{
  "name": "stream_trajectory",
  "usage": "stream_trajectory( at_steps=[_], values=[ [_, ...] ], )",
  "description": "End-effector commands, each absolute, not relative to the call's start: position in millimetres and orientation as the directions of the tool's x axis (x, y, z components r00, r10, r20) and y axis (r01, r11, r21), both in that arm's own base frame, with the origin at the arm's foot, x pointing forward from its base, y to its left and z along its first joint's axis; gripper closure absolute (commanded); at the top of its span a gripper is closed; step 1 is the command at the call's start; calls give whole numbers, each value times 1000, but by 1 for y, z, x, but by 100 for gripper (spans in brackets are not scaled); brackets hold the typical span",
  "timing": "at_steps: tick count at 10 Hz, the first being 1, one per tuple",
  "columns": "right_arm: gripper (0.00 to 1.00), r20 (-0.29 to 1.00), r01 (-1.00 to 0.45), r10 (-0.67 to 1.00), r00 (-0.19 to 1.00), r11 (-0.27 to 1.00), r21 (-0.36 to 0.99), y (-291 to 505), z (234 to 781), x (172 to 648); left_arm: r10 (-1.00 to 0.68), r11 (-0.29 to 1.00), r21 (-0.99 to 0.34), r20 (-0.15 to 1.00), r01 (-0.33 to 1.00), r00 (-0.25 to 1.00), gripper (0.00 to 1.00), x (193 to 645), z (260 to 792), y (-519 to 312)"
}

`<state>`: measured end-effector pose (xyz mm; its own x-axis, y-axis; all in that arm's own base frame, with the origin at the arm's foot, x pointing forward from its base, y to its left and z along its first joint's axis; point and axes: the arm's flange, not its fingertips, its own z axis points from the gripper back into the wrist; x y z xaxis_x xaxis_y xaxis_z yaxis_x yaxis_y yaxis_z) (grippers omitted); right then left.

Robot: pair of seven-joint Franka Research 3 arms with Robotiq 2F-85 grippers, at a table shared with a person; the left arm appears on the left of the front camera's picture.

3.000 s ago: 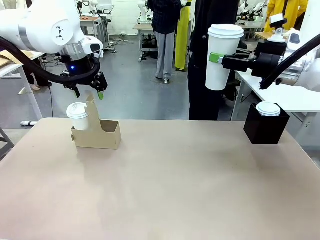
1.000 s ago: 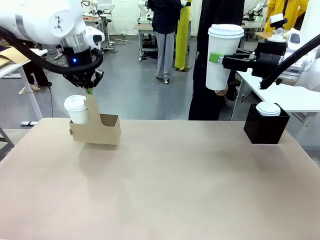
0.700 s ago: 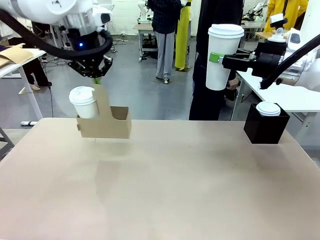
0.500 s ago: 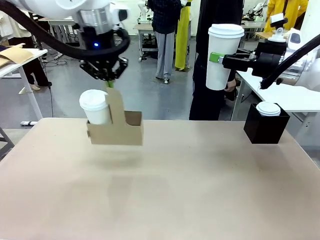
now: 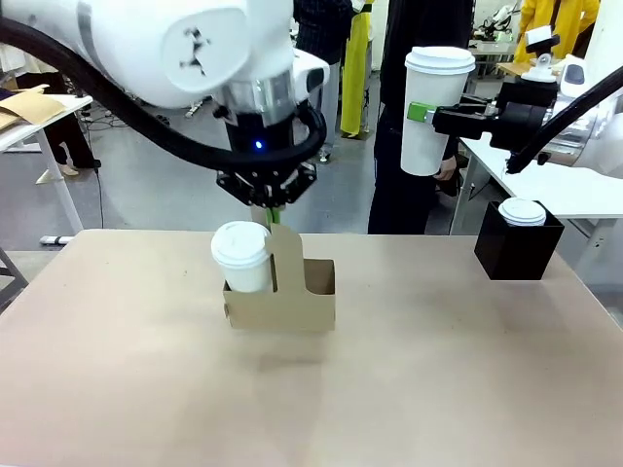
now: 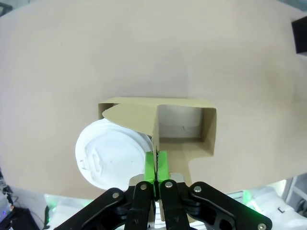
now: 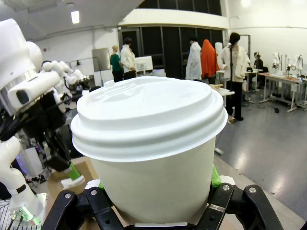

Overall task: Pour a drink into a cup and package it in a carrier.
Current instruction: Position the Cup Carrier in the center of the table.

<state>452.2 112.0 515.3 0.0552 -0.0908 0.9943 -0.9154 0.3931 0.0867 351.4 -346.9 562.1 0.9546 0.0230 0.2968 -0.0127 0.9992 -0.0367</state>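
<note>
Busy workshop hall in the back with people standing at other benches, and up front a plain tan table (image 5: 438, 389). Over the middle-left of it the left gripper (image 5: 270, 207) points straight down, its fingers (image 6: 149, 165) clenched flat on the tall centre handle of the brown cardboard carrier (image 5: 292, 304), pinching it right at the top edge. The carrier looks to be hanging just clear of the table, since there's a faint shadow under it with a gap between. One lidded white cup (image 5: 241, 255) stands upright in the carrier's left pocket as the front view sees it. In the left wrist view you look down into the pocket on the other side of the handle and see bare cardboard. Over on the right, the right gripper (image 5: 423, 114) is up high, well above the table, fingers grasping a second cup (image 5: 435, 117) by its sides, upright with the lid on. The right wrist view shows green pads pressed against both sides of it. A person (image 5: 419, 204) in dark clothes stands behind it at the far side. At the table's far right sits a black box (image 5: 516, 251), with a third cup (image 5: 523, 211) showing its white lid out of the top.
</note>
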Motion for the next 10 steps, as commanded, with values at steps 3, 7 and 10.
stream_trajectory(
  at_steps=[3,7,10],
  values=[
    [20,995,-916,-92,48,394,81,115,519,453,28,999,-31,246,-21,969,98,349,526,-372],
    [20,995,-916,-92,48,394,81,115,519,453,17,1000,7,221,-19,975,98,348,501,-393],
    [20,995,-916,-92,48,394,81,115,519,453,-5,1000,-5,206,6,979,98,348,500,-387]
  ],
)
